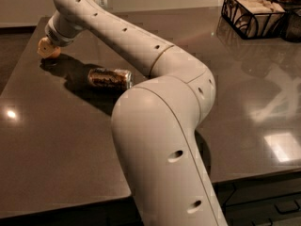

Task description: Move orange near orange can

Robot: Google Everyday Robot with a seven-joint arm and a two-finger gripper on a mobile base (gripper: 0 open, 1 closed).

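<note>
At the far left of the table, the gripper hangs low over the surface under the wrist of the arm. The wrist hides most of it, so it cannot be told how far open it is or whether it has hold of anything. The orange shows as a small yellow-orange patch right at the gripper, just below it and to its right, touching it or nearly so. Whether it rests on the table or is lifted cannot be told.

The orange can lies on its side to the right of the gripper and nearer the camera, near the fruit but clearly apart from it, within the arm's shadow.

The main risk is probably the fruit itself. It is round, so an off-centre or loose hold could squeeze it out, and it sits close to the table's left edge, where it could roll off. The can is the second risk: lying flat, it would likely roll if the gripper or the orange nudged it on the way over, and the gap would open again.

The wire basket is well away to the gripper's right, at the far side, and seems out of harm's way
</note>
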